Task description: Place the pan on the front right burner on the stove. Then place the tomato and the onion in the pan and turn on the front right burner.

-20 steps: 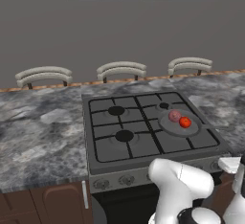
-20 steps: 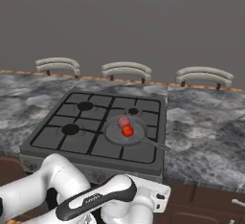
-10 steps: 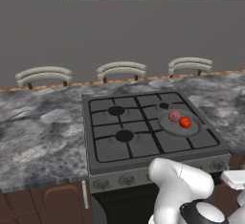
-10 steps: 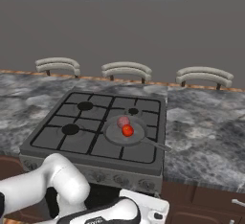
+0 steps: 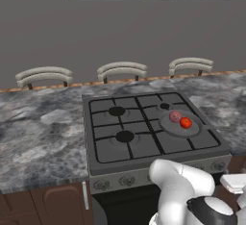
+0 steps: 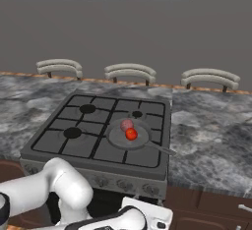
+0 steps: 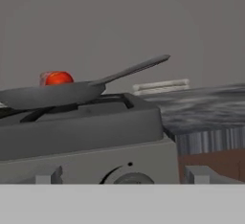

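I can't tell how far my tool is open. The pan (image 5: 180, 124) sits front right on the stove (image 5: 110, 144), tomato (image 5: 186, 122) and onion (image 5: 175, 116) touching inside.

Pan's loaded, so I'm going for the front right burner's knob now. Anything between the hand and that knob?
Nothing visible. In the hand view a round knob on the stove front sits low and centre, with open space before it. The pan with the tomato sits above on the grate, off that line. Whether this knob serves that burner cannot be told.

Pan (image 5: 181, 124) on stove (image 5: 110, 148), right front.
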Controlling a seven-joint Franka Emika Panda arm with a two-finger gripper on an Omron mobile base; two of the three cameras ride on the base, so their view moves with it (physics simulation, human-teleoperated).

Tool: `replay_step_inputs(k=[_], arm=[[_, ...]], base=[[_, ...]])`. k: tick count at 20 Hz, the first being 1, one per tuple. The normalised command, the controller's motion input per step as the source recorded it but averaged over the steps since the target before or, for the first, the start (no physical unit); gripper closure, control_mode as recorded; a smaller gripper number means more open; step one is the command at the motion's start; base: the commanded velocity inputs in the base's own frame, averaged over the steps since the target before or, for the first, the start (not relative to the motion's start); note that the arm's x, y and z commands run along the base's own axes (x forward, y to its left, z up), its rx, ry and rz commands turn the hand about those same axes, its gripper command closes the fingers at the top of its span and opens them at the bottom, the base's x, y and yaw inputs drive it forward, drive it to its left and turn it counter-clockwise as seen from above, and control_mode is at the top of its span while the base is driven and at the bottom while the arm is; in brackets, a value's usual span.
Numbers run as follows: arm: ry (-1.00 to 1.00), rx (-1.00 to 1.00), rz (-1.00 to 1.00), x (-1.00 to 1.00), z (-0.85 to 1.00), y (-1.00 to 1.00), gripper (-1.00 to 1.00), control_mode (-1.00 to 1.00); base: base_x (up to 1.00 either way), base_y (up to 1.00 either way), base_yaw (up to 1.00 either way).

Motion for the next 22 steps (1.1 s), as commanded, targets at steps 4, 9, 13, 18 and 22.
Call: replay_step_inputs(k=[4, 9, 13, 18, 22], arm=[[-0.02, 0.00, 0.00, 0.00, -0.12, 0.14, -1.00, -1.00], [-0.10, -0.02, 0.00, 0.12, -0.28, 0.03, -1.00, -1.00], [-0.08, -0.03, 0.00, 0.24, -0.22, 0.00, -1.00, -1.00], [-0.02, -0.03, 0.00, 0.12, -0.12, -0.12, -1.00, -1.00], [-0.01, -0.03, 0.00, 0.00, -0.03, -0.16, -1.00, -1.00]], base=[[0.00, 0.00, 0.00], [0.00, 0.00, 0.00], [0.00, 0.00, 0.00], [0.00, 0.00, 0.00], [0.00, 0.00, 0.00]])
